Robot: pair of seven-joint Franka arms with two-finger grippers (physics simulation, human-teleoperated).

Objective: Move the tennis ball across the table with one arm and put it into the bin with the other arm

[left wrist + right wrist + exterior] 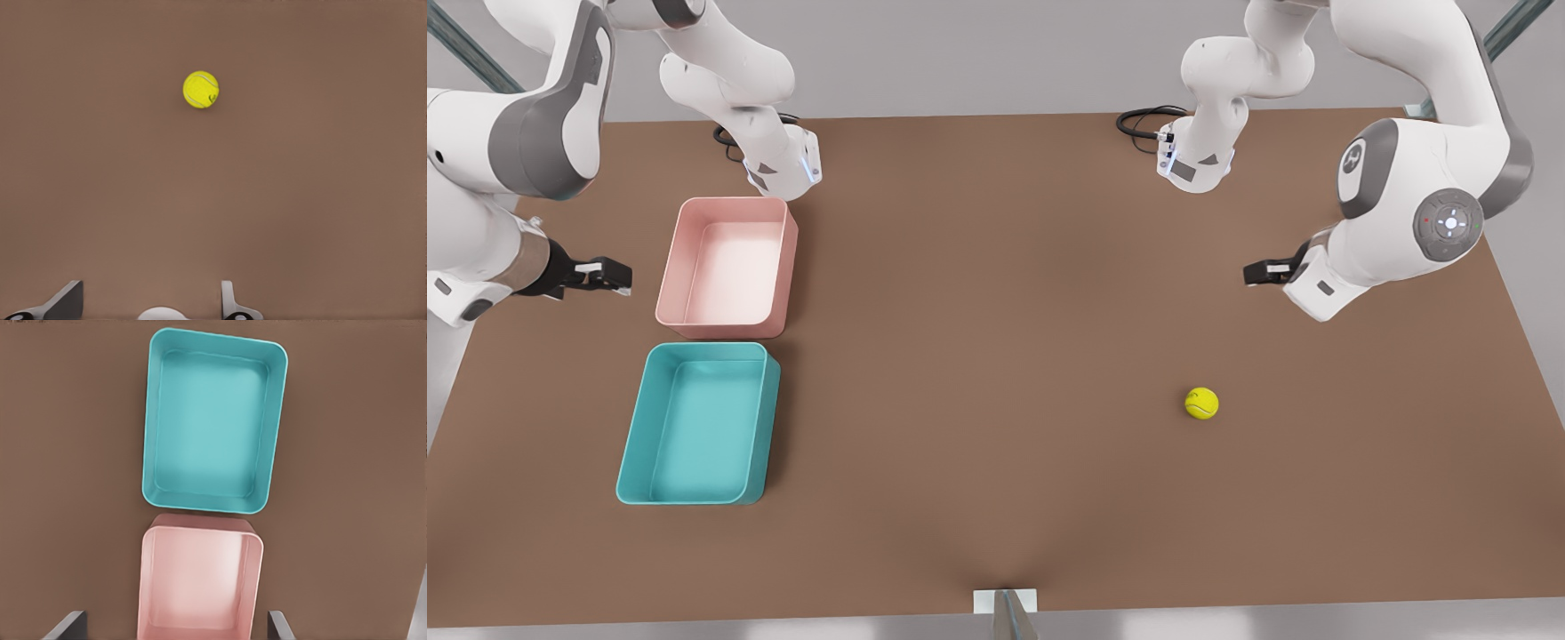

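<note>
One tennis ball (1201, 403) on table (996, 356), apart from spread left hand (1258, 272), right hand (609, 276) spread

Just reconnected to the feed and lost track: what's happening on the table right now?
Nothing is held yet. The small yellow-green tennis ball lies alone on the brown table. The left gripper, open, hangs nearest it. The right gripper, also open, hangs beside the pink plastic tray, with the teal plastic bin next to that. Both trays are empty, so the ball's move has not begun.

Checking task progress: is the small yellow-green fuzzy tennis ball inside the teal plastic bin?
No, the tennis ball lies on the brown table.
</note>
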